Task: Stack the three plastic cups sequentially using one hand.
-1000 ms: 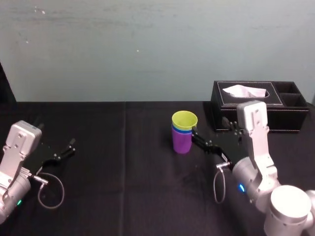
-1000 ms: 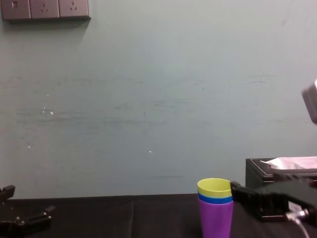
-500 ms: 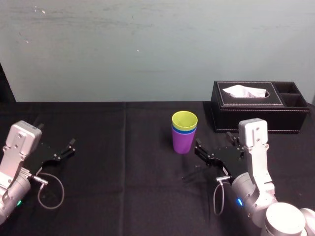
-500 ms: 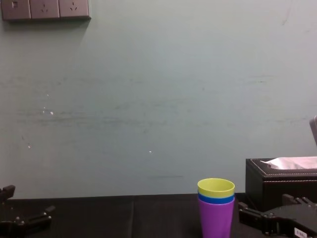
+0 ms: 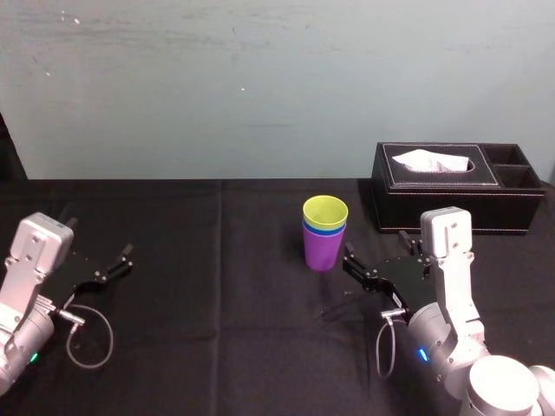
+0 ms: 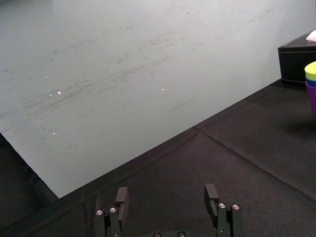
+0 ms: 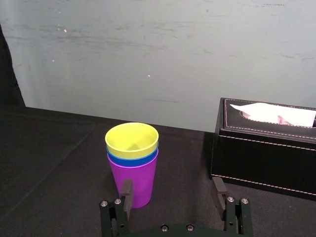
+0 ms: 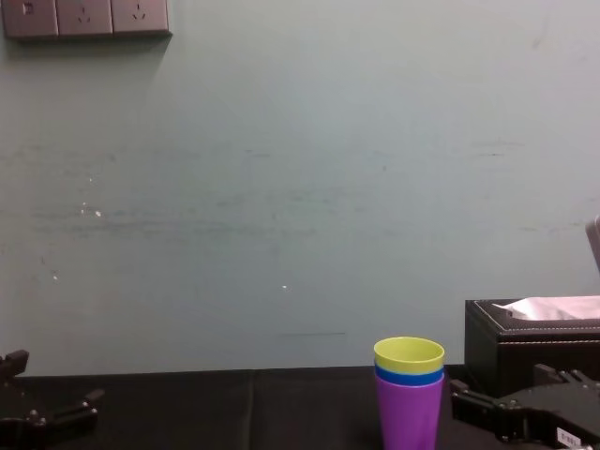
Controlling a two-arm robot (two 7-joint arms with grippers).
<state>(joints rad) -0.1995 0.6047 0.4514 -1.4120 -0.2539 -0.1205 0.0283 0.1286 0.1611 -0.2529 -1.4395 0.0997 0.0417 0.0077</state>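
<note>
The three plastic cups stand nested upright at the table's middle: purple cup (image 5: 321,249) at the bottom, blue cup (image 5: 323,230) in it, yellow-green cup (image 5: 325,211) on top. My right gripper (image 5: 375,251) sits low, just right of and nearer than the stack, open and holding nothing. In the right wrist view the stack (image 7: 132,163) stands a short way beyond the open gripper (image 7: 172,190), apart from both fingers. The chest view shows the stack (image 8: 410,398) with the right gripper (image 8: 487,408) beside it. My left gripper (image 5: 113,260) rests open at the far left (image 6: 166,193).
A black tissue box (image 5: 455,186) with a white tissue sticking out stands at the back right, behind the right gripper (image 7: 266,148). Black cloth covers the table (image 5: 217,329). A pale green wall (image 8: 281,187) closes the back.
My right gripper has drawn back from the cup stack toward me and sunk lower, still open. The stack and the left arm have not moved.
</note>
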